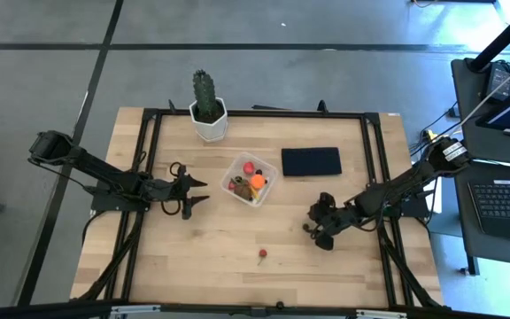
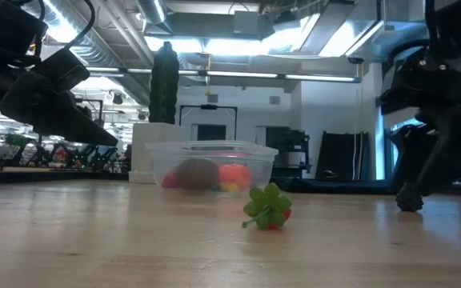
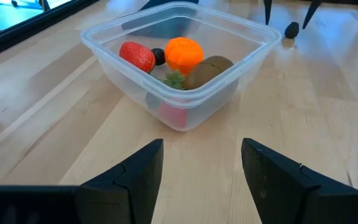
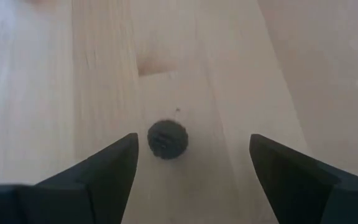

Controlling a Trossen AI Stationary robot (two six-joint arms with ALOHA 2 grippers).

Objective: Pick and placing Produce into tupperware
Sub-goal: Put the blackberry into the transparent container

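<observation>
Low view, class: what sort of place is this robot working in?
Probably an industrial lab or workshop: exposed ceiling ducts and strip lights run overhead, and a laptop sits beside the wooden table.

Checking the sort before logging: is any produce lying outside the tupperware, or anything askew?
Two pieces lie loose on the table: a strawberry near the front edge and a dark berry under the open right tool. The tupperware sits upright.

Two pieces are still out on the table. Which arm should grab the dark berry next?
Right. The right gripper is open with the dark berry between its fingers. The left gripper faces the tupperware, away from the berry.
</observation>
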